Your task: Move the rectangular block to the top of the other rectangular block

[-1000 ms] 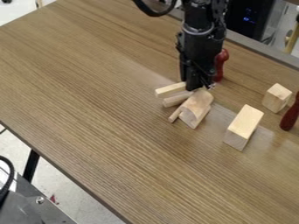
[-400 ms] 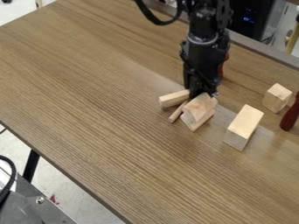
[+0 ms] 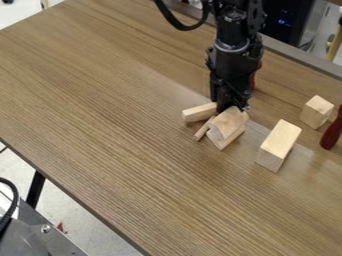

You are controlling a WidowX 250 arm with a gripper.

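The black gripper (image 3: pixel 230 106) hangs down over the back of a small wood pile, right of the table's middle; how its fingertips stand is hidden. A narrow rectangular block (image 3: pixel 199 112) lies tilted at the gripper's left, its rear end against the gripper. Just in front of the gripper, a rounded block (image 3: pixel 228 121) rests on another wooden piece (image 3: pixel 230 140). A larger rectangular block (image 3: pixel 278 145) lies apart on the right. Farther back on the right is a small rectangular block (image 3: pixel 316 111).
A thin stick (image 3: pixel 204 129) leans beside the pile. One dark red piece (image 3: pixel 254 79) stands behind the arm, and another (image 3: pixel 332 131) is at the right edge. The wooden table (image 3: pixel 120 125) extends left and forward.
The gripper has come slightly forward and down. Beside it the narrow block has shifted, the lower stick at the left is now covered, and the rounded block has turned and moved slightly right.
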